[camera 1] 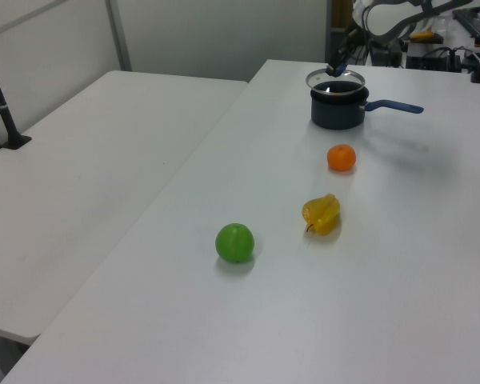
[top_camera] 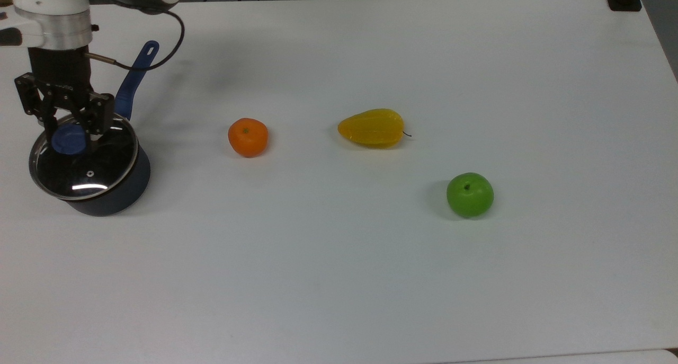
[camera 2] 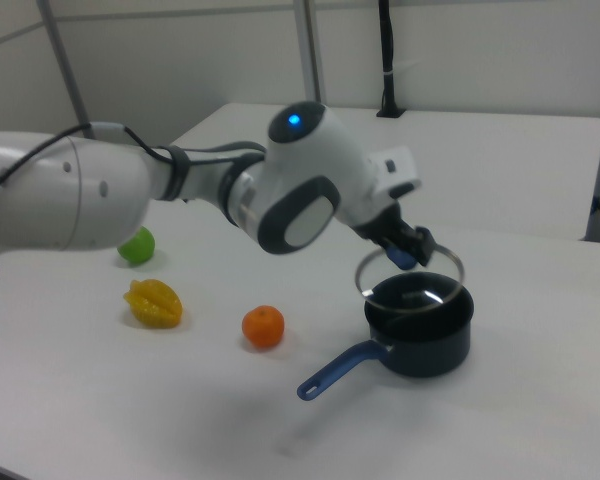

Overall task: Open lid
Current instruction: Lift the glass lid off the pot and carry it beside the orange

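- Glass lid [top_camera: 85, 165] hangs by its blue knob [top_camera: 68, 140], clamped in my tool [top_camera: 68, 136]; metal rim [camera 2: 410, 278] sits clear above the saucepan [camera 2: 420, 325] in the right view.
- Pan stands near the counter [top_camera: 371, 274] corner at the top view's upper left, blue handle [top_camera: 135, 78] pointing toward the far edge.
- Judged: lift is done, pan is open. Left: carry the lid aside, set it down, let go.
- Orange [top_camera: 248, 136], yellow fruit [top_camera: 372, 127] and green apple [top_camera: 470, 194] lie well apart from the pan.
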`<state>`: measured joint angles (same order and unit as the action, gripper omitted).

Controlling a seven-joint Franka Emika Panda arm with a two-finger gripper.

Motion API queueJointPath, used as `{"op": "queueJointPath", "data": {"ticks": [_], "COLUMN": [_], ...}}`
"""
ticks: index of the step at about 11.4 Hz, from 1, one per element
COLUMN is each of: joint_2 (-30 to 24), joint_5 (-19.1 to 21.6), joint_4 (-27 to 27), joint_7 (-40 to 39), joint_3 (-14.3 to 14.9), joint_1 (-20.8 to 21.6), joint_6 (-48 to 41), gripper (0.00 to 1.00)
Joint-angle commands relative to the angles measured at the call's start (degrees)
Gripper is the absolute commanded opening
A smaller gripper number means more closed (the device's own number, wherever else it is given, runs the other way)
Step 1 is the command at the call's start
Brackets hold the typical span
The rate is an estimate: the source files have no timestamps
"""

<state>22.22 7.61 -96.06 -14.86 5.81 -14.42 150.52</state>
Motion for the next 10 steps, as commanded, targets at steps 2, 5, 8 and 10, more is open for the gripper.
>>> {"op": "queueJointPath", "data": {"ticks": [2,5,8,10], "joint_2": [-5.25,-5.17,-3.16,-0.96], "joint_5": [-6.08,-18.29,-20.61,-20.61], "joint_4": [-3.60,-5.62,-6.16,-6.33], "joint_7": [11.92,28.61,38.04,40.69], "joint_3": [0.52,0.26,-0.44,-3.07], "joint_1": [8.33,16.33,23.46,24.88], "joint_6": [-1.45,-2.33,-3.56,-3.21], "gripper": [0.46,0.46,0.46,0.46]}}
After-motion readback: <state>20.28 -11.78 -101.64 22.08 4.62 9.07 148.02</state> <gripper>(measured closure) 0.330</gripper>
